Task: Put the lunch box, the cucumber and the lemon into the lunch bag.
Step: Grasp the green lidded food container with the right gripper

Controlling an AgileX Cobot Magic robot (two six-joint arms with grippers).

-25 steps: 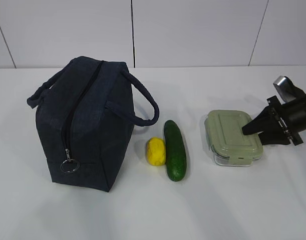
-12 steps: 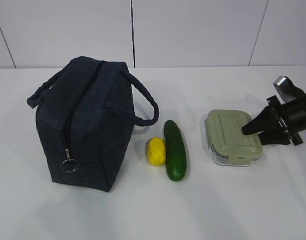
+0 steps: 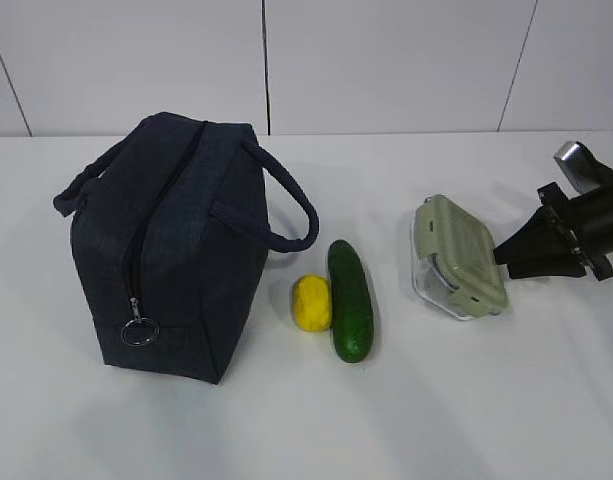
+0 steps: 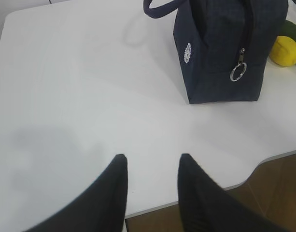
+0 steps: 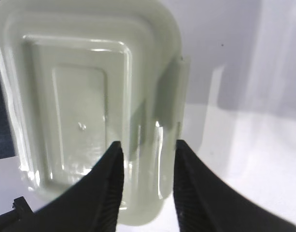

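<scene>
The lunch box (image 3: pixel 458 258), clear with a sage-green lid, is tilted up on its right edge, with its lid facing right. My right gripper (image 3: pixel 503 256) is shut on its right rim; in the right wrist view the jaws (image 5: pixel 148 145) straddle the lid's edge and clip tab (image 5: pixel 80 106). The cucumber (image 3: pixel 350 300) and the lemon (image 3: pixel 312 302) lie side by side on the table. The navy lunch bag (image 3: pixel 171 250) stands left of them, zipped shut, with its ring pull (image 3: pixel 139 331) hanging low. My left gripper (image 4: pixel 150 159) is open and empty over the table's edge, apart from the bag (image 4: pixel 225 48).
The white table (image 3: pixel 286 420) ends near the left gripper, where a brown floor (image 4: pixel 263 193) shows. A white panelled wall (image 3: pixel 386 60) stands behind. The bag's loop handles (image 3: pixel 291 205) stick out to either side.
The lunch box lay flat on the table; now its left side is raised and it stands tilted. The right gripper has moved slightly right and up. The rest has not moved.
</scene>
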